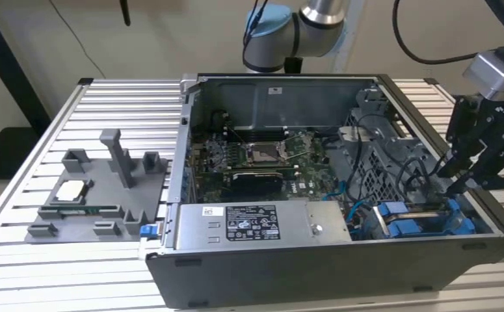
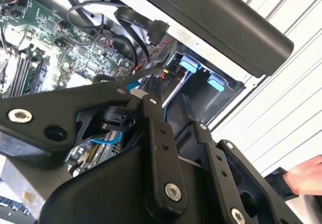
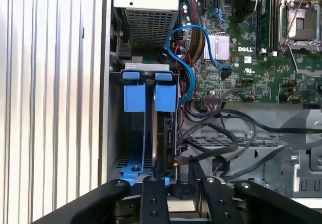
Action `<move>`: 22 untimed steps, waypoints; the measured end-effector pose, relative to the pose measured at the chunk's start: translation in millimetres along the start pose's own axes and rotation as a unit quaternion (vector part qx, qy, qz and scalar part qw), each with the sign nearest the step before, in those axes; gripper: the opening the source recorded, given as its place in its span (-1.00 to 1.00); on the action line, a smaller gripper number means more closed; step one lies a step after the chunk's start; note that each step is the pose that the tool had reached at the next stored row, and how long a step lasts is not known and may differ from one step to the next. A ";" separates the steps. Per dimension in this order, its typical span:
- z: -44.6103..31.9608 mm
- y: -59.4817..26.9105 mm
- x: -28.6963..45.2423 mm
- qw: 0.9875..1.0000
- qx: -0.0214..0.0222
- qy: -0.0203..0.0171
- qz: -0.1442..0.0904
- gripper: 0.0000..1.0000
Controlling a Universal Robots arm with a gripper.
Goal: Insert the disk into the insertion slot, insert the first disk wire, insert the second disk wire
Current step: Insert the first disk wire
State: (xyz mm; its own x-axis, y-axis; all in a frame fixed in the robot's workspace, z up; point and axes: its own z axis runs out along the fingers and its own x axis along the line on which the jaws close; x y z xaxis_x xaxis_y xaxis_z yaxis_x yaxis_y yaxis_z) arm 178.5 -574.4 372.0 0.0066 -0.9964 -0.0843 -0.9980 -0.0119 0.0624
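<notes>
Gripper (image 1: 462,184) hangs above the insertion slot (image 1: 425,213) at the exterior view's right, jaws slightly apart, nothing held. Risk: black cables (image 3: 236,133) just beside could snag it.

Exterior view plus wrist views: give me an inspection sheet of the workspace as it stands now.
Surface: slatted metal table carrying the open computer case.
Job's things: disk stands on edge in the insertion slot; wire connections cannot be told.
Clutter: grey fixture tray beside the case, on the exterior view's left.
Grippers: gripper hangs over the slot.
Cables: blue cable loops beside the slot; black cables nearby.
Surroundings: a hand in the second wrist view.
</notes>
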 end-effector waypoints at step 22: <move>-5.0 -8.4 -20.8 1.000 0.007 0.000 -0.001 -0.34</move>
State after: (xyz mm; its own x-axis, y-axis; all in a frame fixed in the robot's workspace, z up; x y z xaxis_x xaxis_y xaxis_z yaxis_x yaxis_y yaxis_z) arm 187.0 -554.0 378.1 0.0078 -0.9964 -0.0848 -0.9987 -0.0120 0.0486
